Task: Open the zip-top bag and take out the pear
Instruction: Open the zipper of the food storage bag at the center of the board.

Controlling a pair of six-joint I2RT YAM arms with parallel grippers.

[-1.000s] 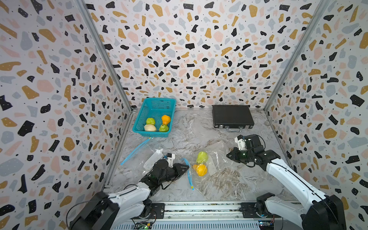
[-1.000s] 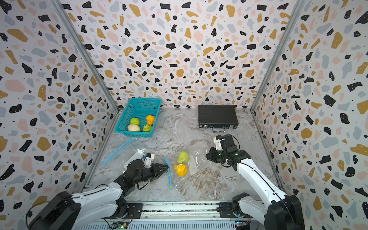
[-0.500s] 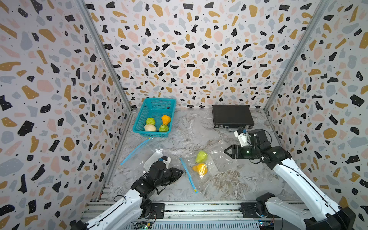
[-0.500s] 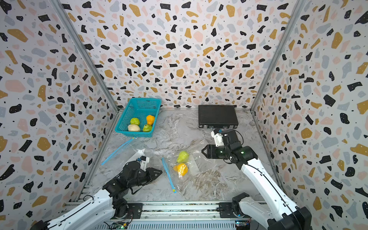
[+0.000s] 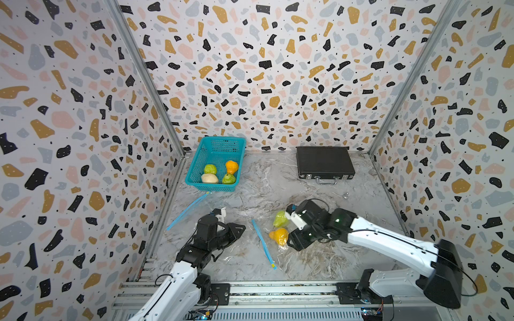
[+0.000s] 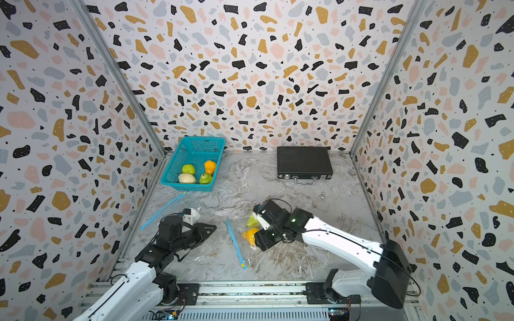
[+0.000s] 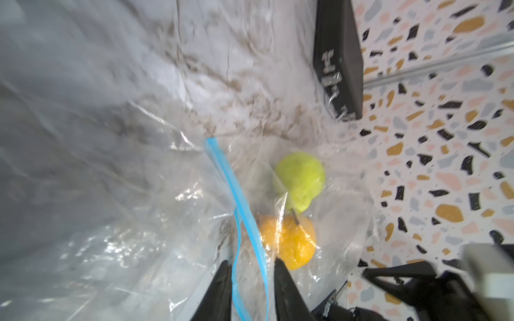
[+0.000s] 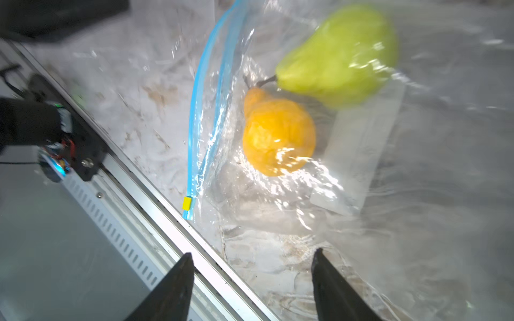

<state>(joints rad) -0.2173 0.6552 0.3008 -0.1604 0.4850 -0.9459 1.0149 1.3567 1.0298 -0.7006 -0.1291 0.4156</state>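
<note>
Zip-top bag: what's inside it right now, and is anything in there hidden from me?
A green pear and an orange fruit lie side by side inside the zip-top bag. The right gripper hides part of the bag in both top views.

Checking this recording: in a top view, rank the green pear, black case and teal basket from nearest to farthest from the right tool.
From the right tool:
1. green pear, right beside its tips.
2. black case, behind it, by the back wall.
3. teal basket, in the far back-left corner.
</note>
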